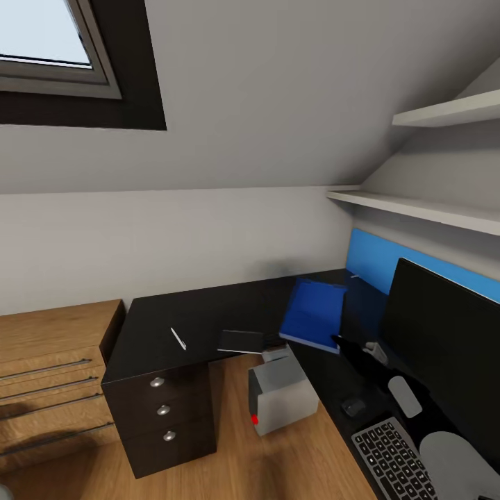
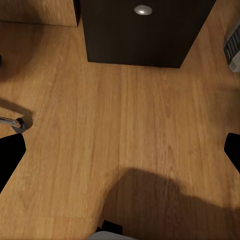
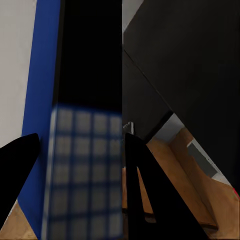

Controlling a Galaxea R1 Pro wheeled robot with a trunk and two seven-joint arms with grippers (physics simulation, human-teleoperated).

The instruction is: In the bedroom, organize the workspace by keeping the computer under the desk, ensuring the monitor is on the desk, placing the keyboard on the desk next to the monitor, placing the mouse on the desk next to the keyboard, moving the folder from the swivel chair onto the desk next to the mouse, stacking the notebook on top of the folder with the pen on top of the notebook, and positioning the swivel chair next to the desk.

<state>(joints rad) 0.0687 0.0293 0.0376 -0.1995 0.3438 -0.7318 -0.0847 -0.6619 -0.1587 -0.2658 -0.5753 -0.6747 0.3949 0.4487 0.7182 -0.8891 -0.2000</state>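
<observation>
blue folder [image 1: 314, 314] is seen tilted above the black counter [image 1: 201, 316] at centre right, notebook [image 1: 241, 341] and pen [image 1: 178, 338] left of it, keyboard [image 1: 394, 460] lower right. both jaws' states can't be told.

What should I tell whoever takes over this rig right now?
Left gripper: open, nothing held, over bare floor.
Right gripper: fingers closed on the blue folder, held tilted above the desk corner.
On the desk: monitor, keyboard, what looks like the mouse, notebook at the edge, pen.
Computer: on the floor by the desk.
Left: lay the folder down beside the mouse, stack notebook then pen on it, and bring the chair to the desk.
</observation>
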